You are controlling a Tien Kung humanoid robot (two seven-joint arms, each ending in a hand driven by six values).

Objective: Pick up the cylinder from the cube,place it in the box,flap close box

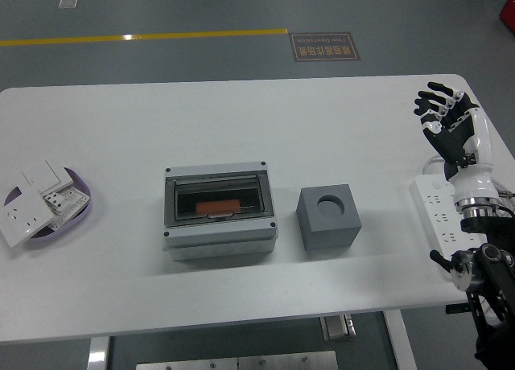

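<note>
A grey cube [329, 217] with an empty round hole in its top stands right of the table's middle. To its left sits a grey box [220, 210] whose dark see-through flap lies shut; an orange cylinder [219, 205] shows through the flap, lying inside. My right hand [442, 117] is raised at the table's right edge, far from both, its fingers spread and holding nothing. The left arm is out of sight.
A white power strip [439, 217] lies at the right edge under my right forearm. At the far left a purple dish [79, 213] holds several white switch and socket plates. A yellow line and a floor sign show beyond the table.
</note>
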